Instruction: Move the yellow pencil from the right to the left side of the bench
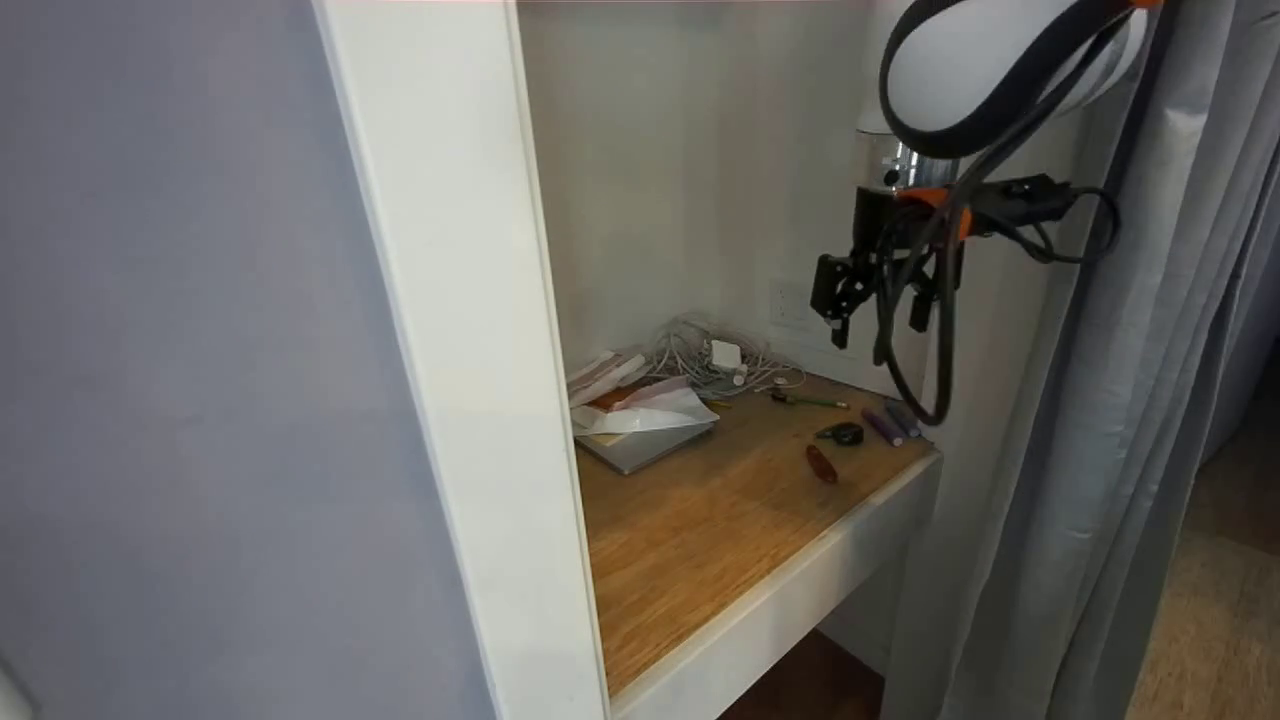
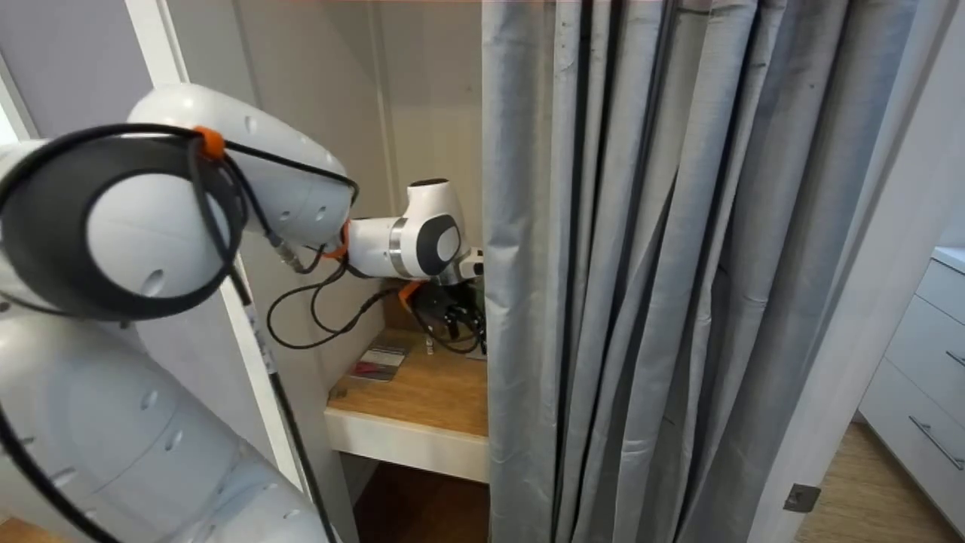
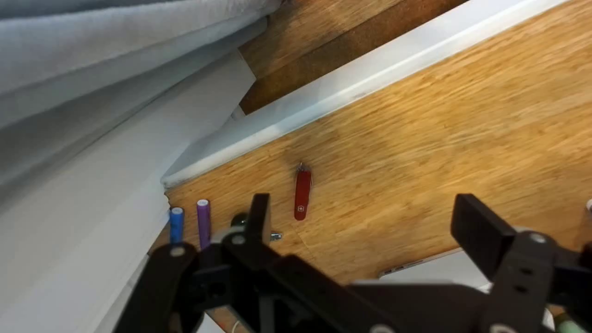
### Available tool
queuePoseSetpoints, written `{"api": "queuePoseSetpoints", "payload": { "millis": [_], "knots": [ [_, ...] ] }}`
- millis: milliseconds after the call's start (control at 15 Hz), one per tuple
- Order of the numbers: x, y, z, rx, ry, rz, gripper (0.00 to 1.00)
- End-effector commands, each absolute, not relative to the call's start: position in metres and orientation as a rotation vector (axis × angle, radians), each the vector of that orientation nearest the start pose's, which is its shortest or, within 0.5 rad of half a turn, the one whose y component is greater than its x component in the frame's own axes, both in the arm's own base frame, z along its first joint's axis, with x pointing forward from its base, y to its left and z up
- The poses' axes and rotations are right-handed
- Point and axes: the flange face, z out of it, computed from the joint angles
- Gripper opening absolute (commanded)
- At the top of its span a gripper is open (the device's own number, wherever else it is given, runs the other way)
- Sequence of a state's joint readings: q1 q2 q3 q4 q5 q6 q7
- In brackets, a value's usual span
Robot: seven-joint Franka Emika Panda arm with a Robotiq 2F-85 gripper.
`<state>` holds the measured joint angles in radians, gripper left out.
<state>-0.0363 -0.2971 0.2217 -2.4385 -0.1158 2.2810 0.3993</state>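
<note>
In the wrist view I find the fingers [image 3: 481,233] wide apart, holding nothing, above the desk [image 1: 720,530]. In an exterior view, a yellow sliver [image 1: 719,404] beside the papers [image 1: 660,410] may be the yellow pencil; unconfirmed. I judge pickup, leftward transfer and release outstanding.

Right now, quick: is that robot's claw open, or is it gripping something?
Gripper: open, jaws wide apart and holding nothing, above the bench.
</note>
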Motion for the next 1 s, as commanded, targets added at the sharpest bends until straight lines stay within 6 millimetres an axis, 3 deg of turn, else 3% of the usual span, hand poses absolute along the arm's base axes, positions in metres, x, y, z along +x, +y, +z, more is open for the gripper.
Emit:
{"api": "queuePoseSetpoints", "payload": {
  "millis": [0,267,533,600,733,933],
  "knots": [
    [0.512,0.076,0.405,-3.238,0.150,-0.290,1.00],
    [0.564,0.076,0.384,-3.156,0.038,-0.385,1.00],
    [0.612,0.059,0.351,-3.135,-0.133,-0.503,1.00],
    [0.585,0.063,0.363,-3.143,-0.062,-0.464,1.00],
    [0.592,0.056,0.350,-3.147,-0.061,-0.450,1.00],
    [0.591,0.060,0.356,-3.145,-0.070,-0.464,1.00]
  ]
}}
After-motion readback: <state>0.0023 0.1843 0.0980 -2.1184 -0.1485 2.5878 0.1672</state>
